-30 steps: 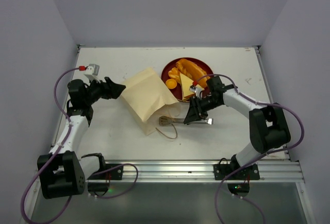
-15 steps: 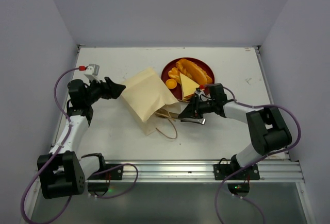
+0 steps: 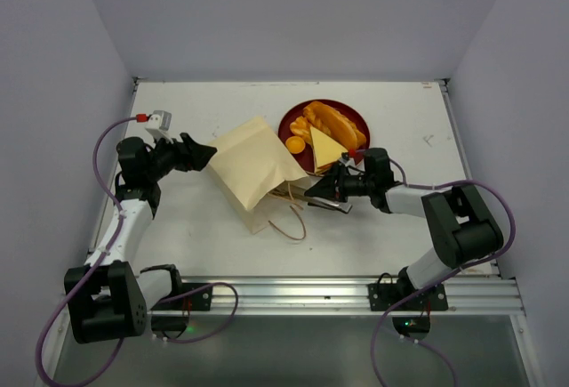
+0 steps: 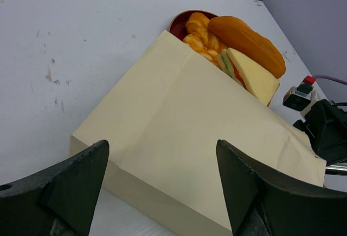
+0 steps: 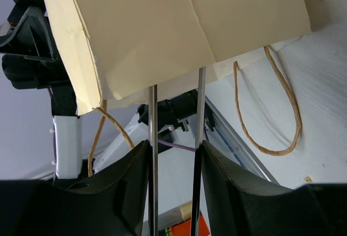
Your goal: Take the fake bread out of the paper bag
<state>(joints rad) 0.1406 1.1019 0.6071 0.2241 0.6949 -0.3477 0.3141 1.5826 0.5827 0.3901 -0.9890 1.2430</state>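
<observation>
The cream paper bag (image 3: 253, 166) lies on its side, mouth toward the right arm, and its inside is hidden. Fake bread sits on the red plate (image 3: 286, 125): a long orange roll (image 3: 336, 124), a pale triangular slice (image 3: 325, 147) and an orange bun (image 3: 295, 144). My right gripper (image 3: 333, 187) holds metal tongs (image 3: 307, 196). In the right wrist view the tongs' two arms (image 5: 153, 116) run from my jaws (image 5: 173, 145) up to the bag's mouth edge (image 5: 179, 24). My left gripper (image 3: 212, 151) stands open at the bag's bottom end (image 4: 190, 133), its jaws (image 4: 161, 145) astride it without touching.
The bag's brown cord handle (image 3: 289, 222) loops loose on the white table in front of the mouth. The plate touches the bag's far right side. Grey walls close in the table on three sides, and a metal rail (image 3: 338, 294) runs along the near edge.
My right gripper has swung left with the tongs, bringing their tips from beside the handle to the bag's mouth. The left arm and the bag have not moved.
</observation>
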